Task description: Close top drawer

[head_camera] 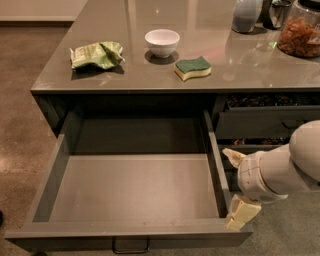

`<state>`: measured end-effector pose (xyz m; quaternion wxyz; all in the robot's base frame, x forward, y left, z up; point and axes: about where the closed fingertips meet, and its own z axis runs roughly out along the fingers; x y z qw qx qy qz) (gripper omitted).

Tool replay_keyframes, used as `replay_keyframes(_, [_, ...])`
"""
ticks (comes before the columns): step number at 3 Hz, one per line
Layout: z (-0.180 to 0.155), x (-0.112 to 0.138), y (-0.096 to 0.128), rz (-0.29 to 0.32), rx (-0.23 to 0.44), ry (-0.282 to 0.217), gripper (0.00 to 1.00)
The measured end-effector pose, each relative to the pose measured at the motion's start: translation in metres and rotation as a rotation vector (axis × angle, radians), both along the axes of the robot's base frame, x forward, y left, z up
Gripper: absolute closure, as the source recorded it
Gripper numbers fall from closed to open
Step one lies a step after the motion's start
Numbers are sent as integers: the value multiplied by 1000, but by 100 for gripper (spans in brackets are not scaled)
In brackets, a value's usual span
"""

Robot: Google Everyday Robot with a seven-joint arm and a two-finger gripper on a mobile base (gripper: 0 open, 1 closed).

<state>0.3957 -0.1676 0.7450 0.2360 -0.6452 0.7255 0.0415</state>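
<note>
The top drawer [135, 187] is pulled far out from under the grey counter [150, 80]. Its smooth grey inside is empty. Its small dark loop handle [130, 246] shows at the centre of the flat front, at the bottom edge of the view. My gripper [238, 185] is on the right, just outside the drawer's right wall and near its front right corner. It is open and empty, with one cream finger [233, 156] above and the other [243, 212] low by the drawer front.
On the counter lie a crumpled green bag [96, 55], a white bowl [162, 42] and a green-and-yellow sponge [192, 68]. A jar of snacks [300, 34] and a grey container [247, 14] stand at the back right. Other grey drawers [265, 120] on the right stand slightly open.
</note>
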Motion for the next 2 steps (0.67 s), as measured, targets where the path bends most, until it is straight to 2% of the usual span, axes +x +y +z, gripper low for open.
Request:
replay_keyframes(1, [-4,-3,-1,4,12,1,0])
replay_keyframes(2, [-24,-13,5,34,27,24,0])
